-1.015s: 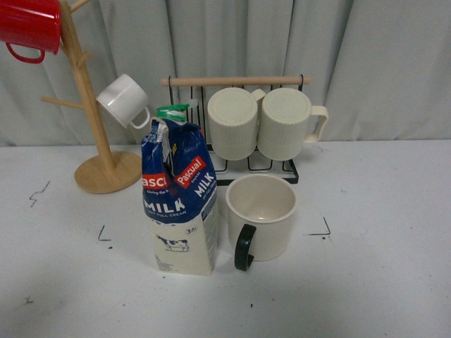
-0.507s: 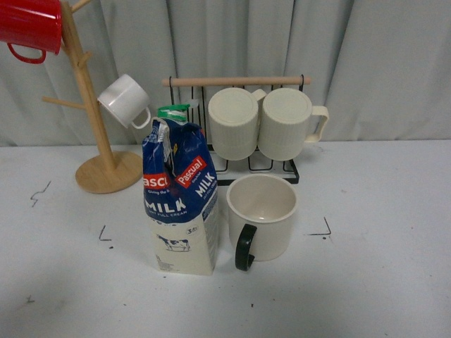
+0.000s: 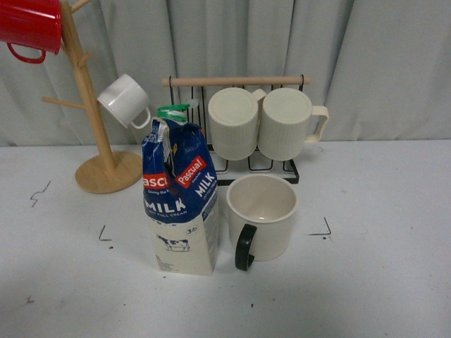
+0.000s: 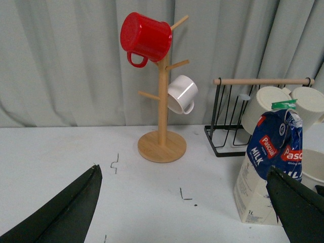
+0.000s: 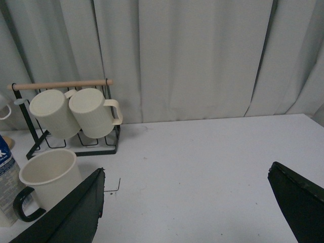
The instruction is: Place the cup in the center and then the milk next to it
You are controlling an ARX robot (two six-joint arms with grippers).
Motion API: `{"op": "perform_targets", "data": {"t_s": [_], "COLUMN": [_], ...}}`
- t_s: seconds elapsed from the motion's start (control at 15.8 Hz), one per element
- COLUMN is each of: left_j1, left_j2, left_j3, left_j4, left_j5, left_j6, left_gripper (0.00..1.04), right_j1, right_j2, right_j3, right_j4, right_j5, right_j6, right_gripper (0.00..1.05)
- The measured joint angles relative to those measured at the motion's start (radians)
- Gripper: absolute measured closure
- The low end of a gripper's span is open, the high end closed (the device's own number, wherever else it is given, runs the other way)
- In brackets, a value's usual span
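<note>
While neither arm shows in the front view, the cup (image 3: 261, 215) stands upright just right of middle in that frame, inside the center (image 3: 127, 246) marked by small black corner marks at left and right. Its black handle points toward the camera. The milk (image 3: 180, 193) stands upright just beside the cup on the left, very close to it, though whether they touch cannot be told. Both sit between the corner marks, so the task looks essentially finished: cup placed, carton set next to it, nothing obviously left but for the arms to stay clear.

Behind them, in the upper middle of the frame, a black wire rack (image 3: 243, 127) holds two ribbed cream mugs (image 3: 259, 121), and a wooden mug tree (image 3: 95, 134) at the upper left carries a red mug (image 3: 29, 24) and a small white mug (image 3: 124, 100).

From the left wrist view, the left gripper (image 4: 185, 207) has its fingers spread wide and holds nothing; the carton sits at the lower right of that frame, by the right-hand finger. From the right wrist view, the right gripper (image 5: 187, 212) is likewise spread and empty, with the cup at the lower left of the frame, by the left-hand finger.
</note>
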Motion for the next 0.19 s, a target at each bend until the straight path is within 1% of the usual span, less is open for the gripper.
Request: {"op": "perform_targets", "data": {"t_s": [0.19], "left_j1": [0.000], "left_j2": [0.000], "left_j3": [0.000], "left_j4": [0.000], "left_j5": [0.000], "left_j6": [0.000], "left_gripper": [0.07], "right_j1": [0.000], "right_j2": [0.000], "right_j3": [0.000], "right_j4": [0.000], "right_j5": [0.000], "right_j6": [0.000], "right_gripper": [0.06]}}
